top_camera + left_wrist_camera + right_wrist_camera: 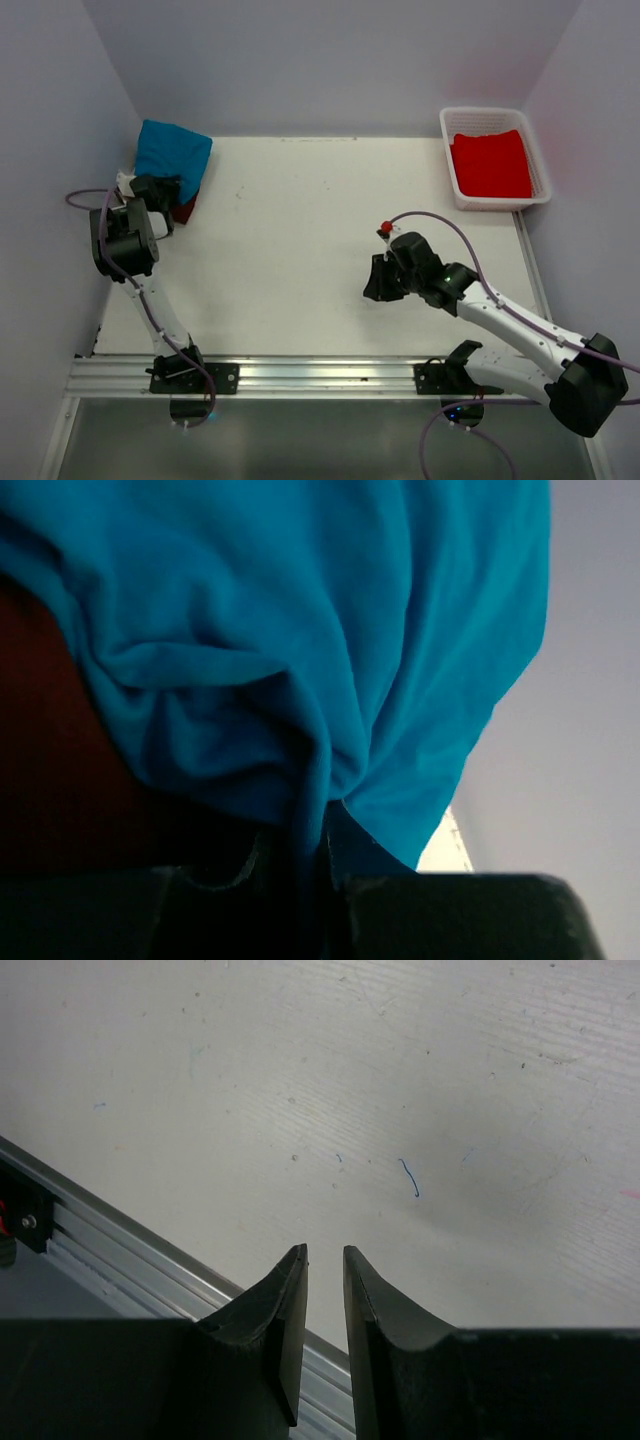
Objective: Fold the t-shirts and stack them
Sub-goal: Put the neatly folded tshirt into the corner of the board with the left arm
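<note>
Left end effector [320, 880] pinching teal-blue t-shirt [300, 630], cloth bunched, creased, over maroon t-shirt [50, 760]

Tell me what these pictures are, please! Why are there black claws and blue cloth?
These are two robot arms bolted to a white table. One picture looks down from above; the other two come from cameras on each arm's wrist. The left end effector is pinching the blue shirt at the far left corner, so its camera sees blue folds up close. A dark maroon shirt peeks out beneath the blue one. The right end effector holds nothing; its two black fingers hang over bare table, with just a thin gap between them. A red shirt lies in the white basket at the far right.
</note>
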Controlling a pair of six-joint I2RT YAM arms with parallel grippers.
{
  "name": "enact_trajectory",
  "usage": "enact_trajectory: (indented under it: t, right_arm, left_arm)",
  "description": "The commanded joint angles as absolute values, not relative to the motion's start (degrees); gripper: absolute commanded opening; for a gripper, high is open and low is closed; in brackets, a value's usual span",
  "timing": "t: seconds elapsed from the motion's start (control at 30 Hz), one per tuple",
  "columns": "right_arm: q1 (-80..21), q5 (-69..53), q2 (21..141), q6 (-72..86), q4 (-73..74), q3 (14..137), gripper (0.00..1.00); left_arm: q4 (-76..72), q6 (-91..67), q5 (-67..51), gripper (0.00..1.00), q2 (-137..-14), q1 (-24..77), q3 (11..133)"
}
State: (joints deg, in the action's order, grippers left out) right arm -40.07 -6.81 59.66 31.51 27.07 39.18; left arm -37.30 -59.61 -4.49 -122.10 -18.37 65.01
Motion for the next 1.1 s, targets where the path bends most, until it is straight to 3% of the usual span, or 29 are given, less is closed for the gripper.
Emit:
enact_trajectory:
  t: [0.0,0.2,0.3,0.4,0.43,0.53,0.63,0.73,0.8,0.87,0.9,0.93,1.07]
  right_arm:
    - [-40.0,-5.8,57.6,32.0,28.8,39.4,0.25]
    - [-40.0,-6.4,56.9,32.7,26.9,36.8,0.27]
    - [-40.0,-6.7,57.0,32.7,26.1,36.6,0.34]
    - [-40.0,-6.6,57.9,32.0,25.9,36.7,0.46]
    - [-40.0,-6.6,58.3,31.8,25.8,36.8,0.51]
    - [-40.0,-7.3,59.8,31.6,23.8,37.0,0.56]
    - [-40.0,-8.2,62.0,31.6,21.8,37.5,0.58]
    - [-40.0,-9.1,63.0,32.0,20.7,37.8,0.58]
    - [-40.0,-9.0,62.1,32.0,20.7,37.4,0.52]
    - [-40.0,-9.0,61.0,32.1,20.8,36.8,0.43]
    - [-40.0,-9.0,59.6,32.3,20.8,36.1,0.27]
    - [-40.0,-8.9,59.0,32.7,21.0,35.9,0.23]
    - [-40.0,-8.3,55.4,33.7,22.4,34.7,0.13]
  left_arm:
    - [-45.1,-65.2,-1.1,0.00,-118.1,-19.0,60.1]
    - [-39.4,-63.7,0.9,0.00,-114.9,-19.1,63.5]
    - [-41.4,-64.9,0.3,0.00,-111.3,-19.0,61.7]
    - [-34.2,-67.4,4.4,0.36,-101.5,-18.8,59.8]
    - [-31.8,-67.3,6.1,0.58,-98.3,-18.5,58.7]
    - [-20.9,-66.4,13.4,1.00,-87.2,-15.0,58.6]
    - [-18.1,-67.7,13.4,1.00,-81.4,-11.9,57.5]
    - [-26.0,-66.0,12.3,1.00,-81.1,-10.6,57.4]
    - [-27.9,-63.6,11.3,0.96,-85.7,-10.6,59.7]
    - [-31.8,-61.6,7.5,0.48,-93.6,-12.0,64.6]
    - [-31.6,-62.6,3.6,0.18,-96.5,-12.9,66.4]
    - [-31.9,-63.4,2.2,0.00,-99.5,-13.8,67.9]
    - [-31.3,-63.1,0.3,0.00,-115.5,-16.2,73.4]
